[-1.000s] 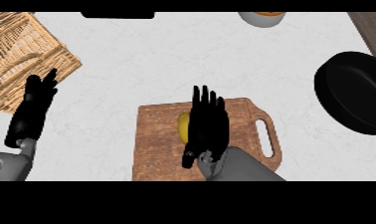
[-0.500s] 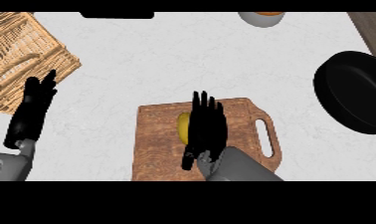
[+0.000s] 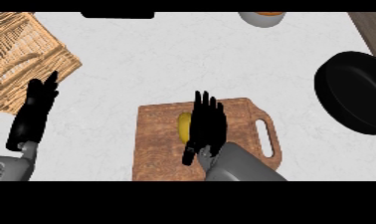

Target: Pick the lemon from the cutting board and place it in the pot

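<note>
A yellow lemon lies on the brown wooden cutting board near the view's lower middle. My right hand is over the board with its fingers straight, open, right beside the lemon and covering its right side. The thumb points down toward the board's near part. The black pot stands at the right edge, partly cut off by the frame. My left hand rests open at the left edge, fingers up, away from the board.
A woven wicker basket lies at the upper left, just above my left hand. A grey bowl with something orange in it stands at the top. A dark object shows at the top edge.
My right hand has drawn slightly nearer and lower over the lemon. The left hand and the lemon have not moved.
</note>
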